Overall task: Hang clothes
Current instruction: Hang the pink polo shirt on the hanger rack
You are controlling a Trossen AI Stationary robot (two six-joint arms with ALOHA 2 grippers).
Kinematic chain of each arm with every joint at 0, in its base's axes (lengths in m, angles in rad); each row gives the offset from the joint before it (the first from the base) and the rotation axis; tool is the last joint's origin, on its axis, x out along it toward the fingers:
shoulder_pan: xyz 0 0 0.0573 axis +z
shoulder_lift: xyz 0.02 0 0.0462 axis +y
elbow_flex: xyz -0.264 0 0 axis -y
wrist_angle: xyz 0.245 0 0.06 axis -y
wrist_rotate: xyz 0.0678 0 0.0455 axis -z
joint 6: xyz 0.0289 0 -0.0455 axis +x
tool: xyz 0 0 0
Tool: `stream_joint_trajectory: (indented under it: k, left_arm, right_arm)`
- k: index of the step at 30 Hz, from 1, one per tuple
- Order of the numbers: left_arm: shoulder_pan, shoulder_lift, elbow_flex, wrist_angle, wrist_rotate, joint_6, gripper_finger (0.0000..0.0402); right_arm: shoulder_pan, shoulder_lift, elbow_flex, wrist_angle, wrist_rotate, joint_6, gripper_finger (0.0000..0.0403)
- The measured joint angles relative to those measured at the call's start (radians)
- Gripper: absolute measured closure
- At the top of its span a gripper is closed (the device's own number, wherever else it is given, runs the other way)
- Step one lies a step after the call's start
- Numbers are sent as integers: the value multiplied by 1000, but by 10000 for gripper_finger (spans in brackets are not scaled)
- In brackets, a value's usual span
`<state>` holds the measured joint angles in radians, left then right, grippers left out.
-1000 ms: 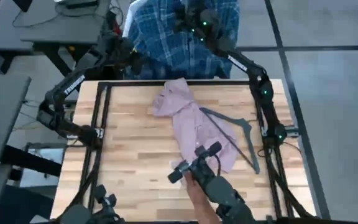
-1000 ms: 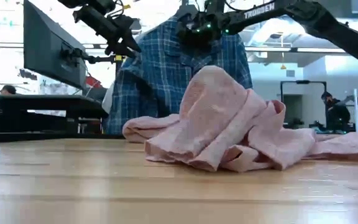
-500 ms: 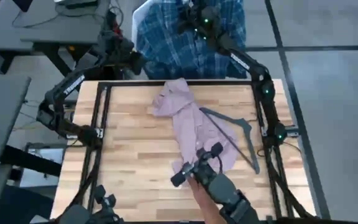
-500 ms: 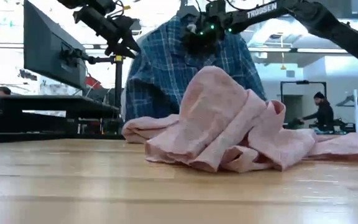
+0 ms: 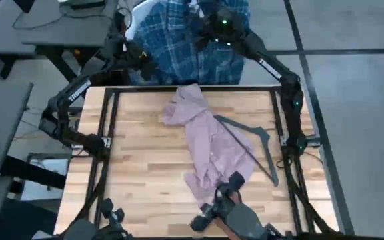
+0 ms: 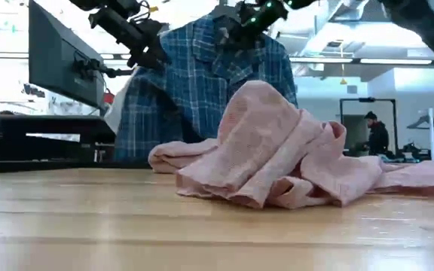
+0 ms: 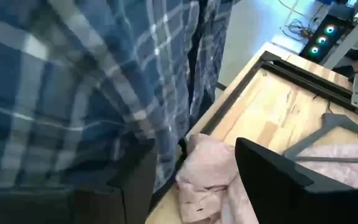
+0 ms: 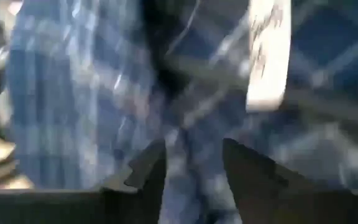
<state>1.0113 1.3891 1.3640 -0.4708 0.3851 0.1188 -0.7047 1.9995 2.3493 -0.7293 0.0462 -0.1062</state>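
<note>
Plaid blue-and-white shirt (image 5: 189, 40) hangs beyond the far edge of the surface (image 5: 139, 167), at 12 o'clock in the high view, both arms up against it. Right gripper (image 5: 212, 20) is at the shirt's collar area; in its wrist view the fingers (image 8: 145, 168) stand apart with plaid cloth right in front, can't tell whether they pinch anything. Left gripper (image 5: 142, 63) sits at the shirt's 9 o'clock edge, fingers (image 7: 278, 180) half open, holding nothing, plaid fabric just beside it. Pink shirt (image 5: 209, 143) lies crumpled on the surface from centre toward 6 o'clock, partly under a dark hanger (image 5: 255, 143) at 3 o'clock. A person's hand (image 5: 235, 217) with a device reaches in at 6 o'clock, near the pink shirt's lower end.
</note>
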Motion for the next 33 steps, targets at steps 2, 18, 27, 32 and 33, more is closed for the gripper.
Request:
stream_joint_trajectory:
  k: [2, 18, 27, 32, 33]
  left_arm:
    - [-7, -2, 0, -17, 0, 1, 201]
    - [-433, 132, 0, -168, -309, 71, 201]
    - [-489, 333, 0, -169, -292, -18, 201]
    - [-550, 386, -1, -138, -288, -46, 201]
    - [-563, 386, -1, -122, -303, -46, 201]
  right_arm:
    - [16, -57, 0, -112, -17, 0, 201]
    - [266, -446, -566, -383, 3, 92, 165]
    - [385, -733, -1175, 2, 6, 324, 165]
    - [448, -794, -1359, 86, 5, 430, 165]
    - [458, -796, -1381, 85, 5, 448, 165]
